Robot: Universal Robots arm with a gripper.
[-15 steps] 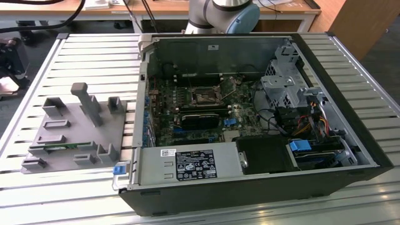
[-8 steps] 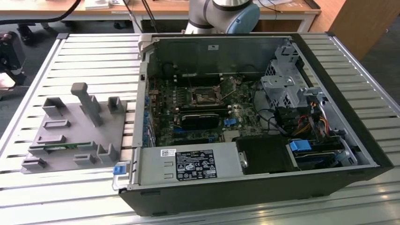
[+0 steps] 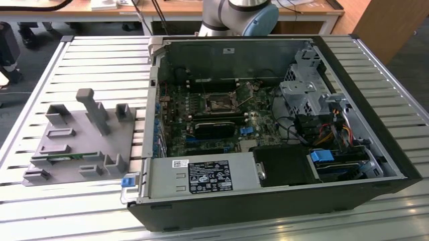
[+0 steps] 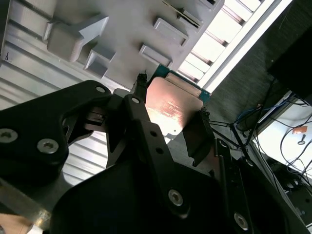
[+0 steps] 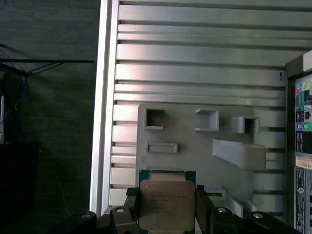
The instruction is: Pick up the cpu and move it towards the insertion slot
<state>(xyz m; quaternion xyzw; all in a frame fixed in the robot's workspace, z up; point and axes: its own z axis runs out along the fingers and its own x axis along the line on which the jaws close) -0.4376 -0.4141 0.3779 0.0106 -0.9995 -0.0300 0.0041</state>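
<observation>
— Where's the cpu [image 5: 166,204]?
— Clamped between the 2 fingers of the gripper [image 5: 167,210], much higher than the grey holder [image 5: 195,146].
— And the insertion slot [image 3: 220,104]?
— Well apart from the gripper, inside the open computer case [image 3: 375,150].

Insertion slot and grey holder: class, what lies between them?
In the exterior view, the case wall and circuit board lie between grey holder and insertion slot.
</observation>
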